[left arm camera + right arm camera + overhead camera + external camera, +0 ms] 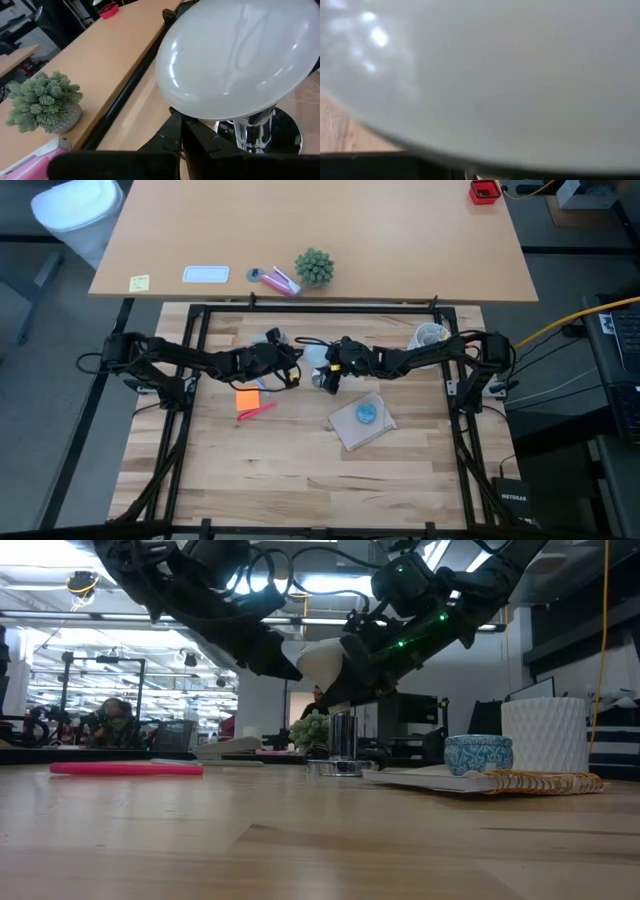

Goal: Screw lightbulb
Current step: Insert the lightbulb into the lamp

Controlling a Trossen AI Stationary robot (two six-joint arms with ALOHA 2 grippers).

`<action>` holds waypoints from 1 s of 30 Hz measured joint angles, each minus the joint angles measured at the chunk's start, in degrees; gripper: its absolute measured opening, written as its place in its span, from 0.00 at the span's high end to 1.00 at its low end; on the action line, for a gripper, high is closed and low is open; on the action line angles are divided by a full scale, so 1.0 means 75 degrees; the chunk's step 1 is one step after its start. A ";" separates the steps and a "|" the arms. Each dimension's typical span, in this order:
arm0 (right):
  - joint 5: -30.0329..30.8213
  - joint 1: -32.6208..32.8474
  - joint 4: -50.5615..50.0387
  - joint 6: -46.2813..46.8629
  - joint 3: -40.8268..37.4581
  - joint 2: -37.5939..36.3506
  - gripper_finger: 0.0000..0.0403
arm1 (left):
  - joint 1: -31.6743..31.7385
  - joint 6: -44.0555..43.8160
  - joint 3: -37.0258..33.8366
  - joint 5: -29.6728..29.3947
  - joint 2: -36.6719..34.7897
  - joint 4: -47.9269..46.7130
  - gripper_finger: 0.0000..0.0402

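Both arms reach inward from the table's 2 sides and meet near its middle, toward the far edge. The right gripper [330,372] slants down from the right, its fingers closed around the lightbulb [322,662], which sits just above the shiny metal socket [342,745]. The left gripper [290,370] comes in from the left, fingers pinched shut and holding nothing, its tip just beside the bulb.
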 joint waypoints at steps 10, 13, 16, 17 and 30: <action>-0.0006 0.0000 -0.0137 -0.0009 0.0002 -0.0012 0.59 | 0.0003 0.0000 0.0000 0.0538 0.0000 -0.0023 0.99; -0.0003 -0.0003 -0.0146 -0.0009 0.0002 -0.0012 0.58 | 0.0003 0.0000 0.0000 0.0555 0.0000 -0.0021 0.99; -0.0023 -0.0003 -0.0266 -0.0003 0.0000 -0.0003 0.54 | -0.0010 0.0005 0.0000 0.0617 0.0000 0.0043 0.99; -0.0024 -0.0003 -0.0265 -0.0003 0.0000 0.0000 0.52 | -0.0012 0.0003 0.0000 0.0636 0.0000 0.0046 0.99; -0.0020 -0.0003 -0.0527 0.0023 0.0000 -0.0002 0.42 | -0.0003 0.0003 0.0000 0.0836 0.0003 0.0190 0.99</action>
